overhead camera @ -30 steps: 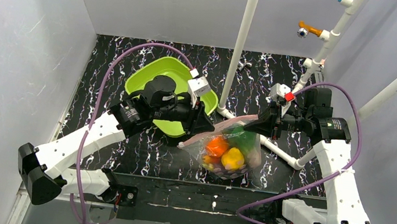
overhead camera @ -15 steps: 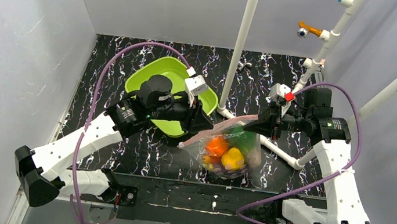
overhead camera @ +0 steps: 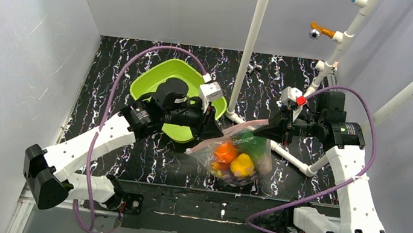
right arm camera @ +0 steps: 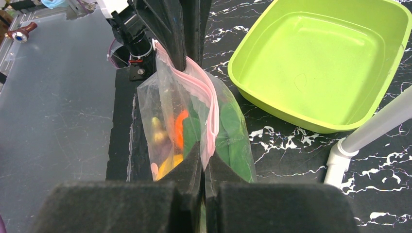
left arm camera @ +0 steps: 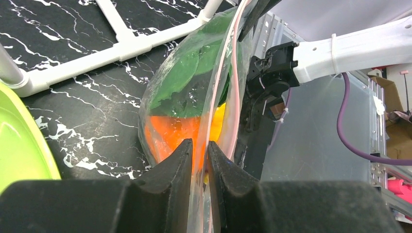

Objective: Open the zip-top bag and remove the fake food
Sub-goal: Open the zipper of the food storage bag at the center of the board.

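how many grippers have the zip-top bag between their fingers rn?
2. Left gripper is closing on the zip-top bag at its end nearest the green tray; right gripper clamps the pinkish zip strip at the opposite end.

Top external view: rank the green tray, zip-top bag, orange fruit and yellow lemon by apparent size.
1. green tray, though partly hidden
2. zip-top bag
3. orange fruit and yellow lemon: they look alike, so not ranked

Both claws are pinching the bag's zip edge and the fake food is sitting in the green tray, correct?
Not quite. The fake food is inside the zip-top bag, not in the green tray, which holds nothing; the right wrist view shows it. The right claw does pinch the zip edge; the left claw is still closing on it.
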You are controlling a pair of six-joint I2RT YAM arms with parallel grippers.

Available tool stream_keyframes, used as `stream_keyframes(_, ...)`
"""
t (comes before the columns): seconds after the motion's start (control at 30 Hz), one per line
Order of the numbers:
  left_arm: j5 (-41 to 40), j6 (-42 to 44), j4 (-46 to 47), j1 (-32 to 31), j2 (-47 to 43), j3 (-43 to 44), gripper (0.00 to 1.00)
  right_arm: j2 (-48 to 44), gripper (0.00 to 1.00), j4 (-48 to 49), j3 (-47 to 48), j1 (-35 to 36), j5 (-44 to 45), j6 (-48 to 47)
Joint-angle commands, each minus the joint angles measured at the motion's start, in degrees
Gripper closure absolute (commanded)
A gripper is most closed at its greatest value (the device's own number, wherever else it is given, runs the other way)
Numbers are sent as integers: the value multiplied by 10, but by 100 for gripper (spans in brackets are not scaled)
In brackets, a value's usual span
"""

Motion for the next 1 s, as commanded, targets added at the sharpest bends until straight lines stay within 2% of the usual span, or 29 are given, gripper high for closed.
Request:
stream_keyframes(0.0, 43, 16, -12, 2, 9, 24, 83, -7, 99, -5, 10, 4, -9, -5)
stream_keyframes(0.13, 65, 32, -28, 2, 29, 34, 84, -4, 99, -5, 15, 4, -1, -5)
stream_keyframes(0.2, 63, 57, -53, 2, 43, 55, 100, 0, 99, -1, 24, 4, 16, 1)
stream_keyframes(0.43, -111, 175, -102, 6, 80, 189, 100, 57, 99, 1, 139, 7, 126, 45)
stream_keyframes(0.6, -116, 218, -103, 15, 143, 277, 100, 62, 99, 32, 185, 6, 177, 61)
stream_keyframes(0.7, -111, 218, -87, 17, 167, 282, 100, 55, 99, 29, 179, 6, 182, 54)
stream_keyframes(0.8, -104, 214, -63, 19, 168, 251, 100, 30, 99, 15, 116, 6, 172, 4)
stream_keyframes(0.87, -88, 215, -48, 18, 161, 214, 100, 8, 99, -25, 65, 6, 160, -65)
stream_keyframes(0.97, -47, 220, -30, 19, 140, 148, 100, -18, 85, -151, -2, 7, 133, -202)
